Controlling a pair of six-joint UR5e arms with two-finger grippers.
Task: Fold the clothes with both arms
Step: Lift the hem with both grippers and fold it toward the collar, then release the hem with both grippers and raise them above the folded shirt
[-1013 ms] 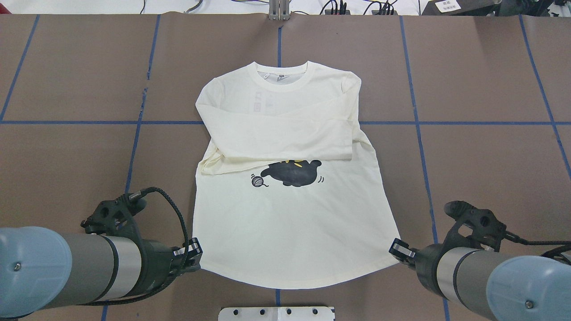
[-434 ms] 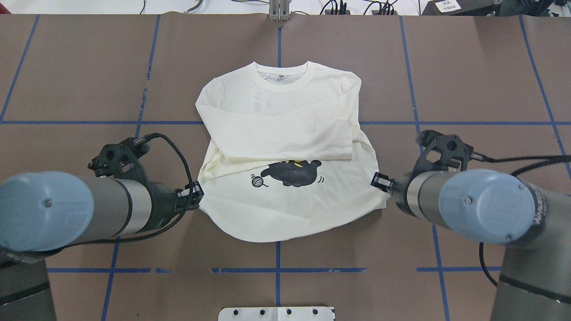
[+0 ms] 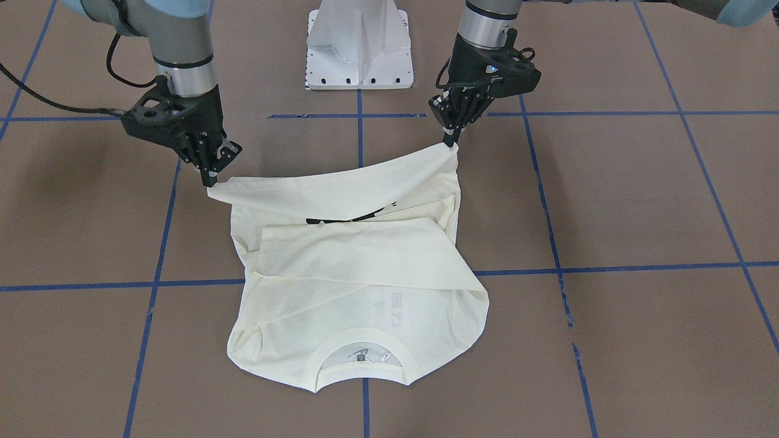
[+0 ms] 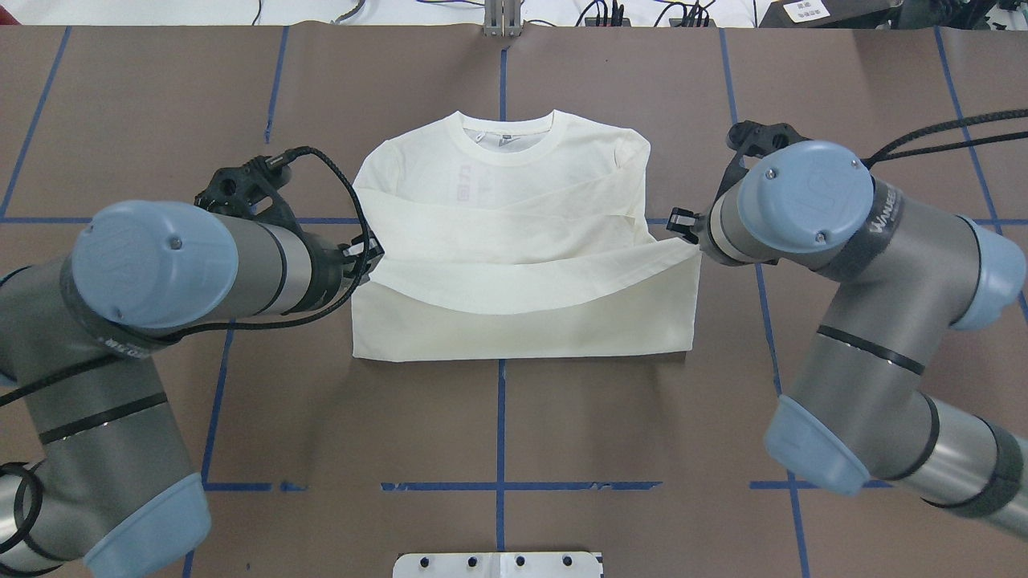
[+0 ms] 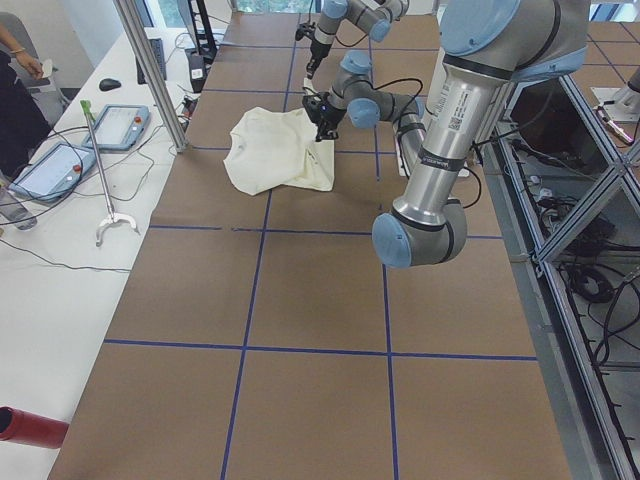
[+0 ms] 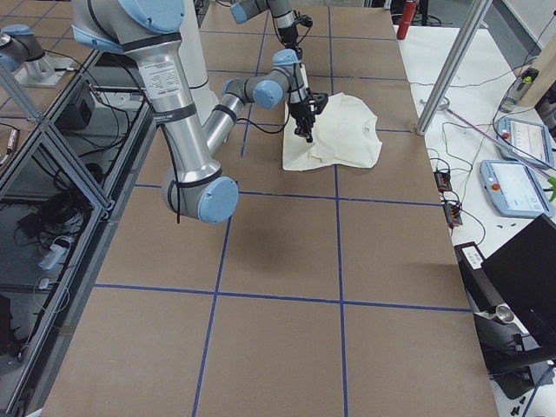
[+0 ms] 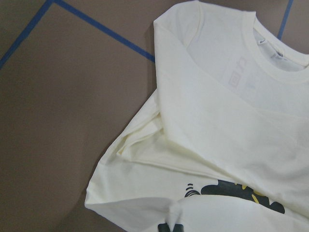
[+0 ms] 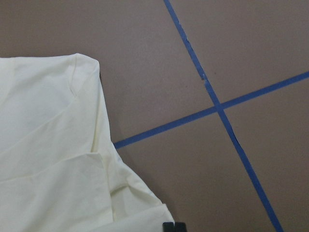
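Note:
The cream long-sleeved T-shirt (image 4: pixel 514 241) lies on the brown table, collar at the far side and both sleeves folded across the chest. My left gripper (image 4: pixel 368 261) is shut on the hem's left corner. My right gripper (image 4: pixel 683 225) is shut on the hem's right corner. Both hold the hem raised above the shirt's middle, so the lower part doubles over with a straight fold at the near edge. In the front-facing view the left gripper (image 3: pixel 451 142) and right gripper (image 3: pixel 209 181) hold the hem taut. The black cat print (image 7: pixel 241 195) is mostly covered; a sliver shows in the front-facing view (image 3: pixel 347 218).
The white pedestal base (image 3: pixel 359 45) stands at the table's near edge, behind the shirt's fold. Blue tape lines (image 4: pixel 499 486) grid the brown table. A side bench with teach pendants (image 5: pixel 120 125) and a metal post (image 5: pixel 150 70) lies beyond the far edge.
Both grippers have lifted the hem corners and carried them away from the robot toward the collar. The lower part has folded over and now covers the cat print.

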